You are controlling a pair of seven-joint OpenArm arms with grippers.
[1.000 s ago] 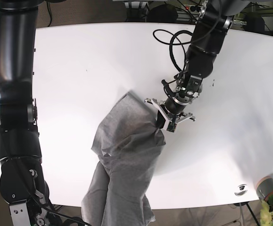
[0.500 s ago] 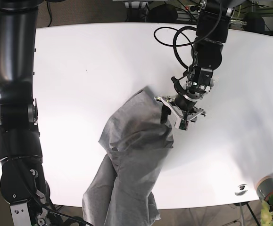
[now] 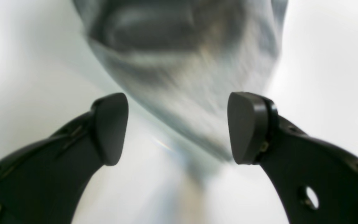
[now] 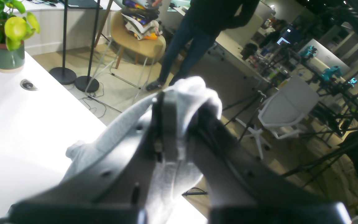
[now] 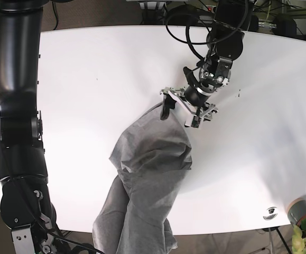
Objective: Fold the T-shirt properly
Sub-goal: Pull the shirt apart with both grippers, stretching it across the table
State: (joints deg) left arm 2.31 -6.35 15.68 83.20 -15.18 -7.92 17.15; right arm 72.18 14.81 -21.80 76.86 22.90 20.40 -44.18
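The heather-grey T-shirt (image 5: 150, 159) lies bunched on the white table (image 5: 89, 79) and hangs from my right gripper. My left gripper (image 5: 177, 114) is open and empty just above the shirt's far end. In the left wrist view the open gripper (image 3: 179, 127) hovers over the blurred grey cloth (image 3: 182, 62). In the right wrist view my right gripper (image 4: 182, 102) is shut on a fold of the T-shirt (image 4: 197, 88) high above the table. This gripper is hidden in the base view. No lettering shows.
A round black table grommet (image 5: 270, 212) and a potted plant (image 5: 302, 211) sit at the front right corner; the plant also shows in the right wrist view (image 4: 6, 46). A person (image 4: 204, 18) and a white chair (image 4: 286, 107) stand past the table.
My left gripper dragged the shirt's end to the right and away, then opened and let it go, moving further back. The cloth has settled on the table.
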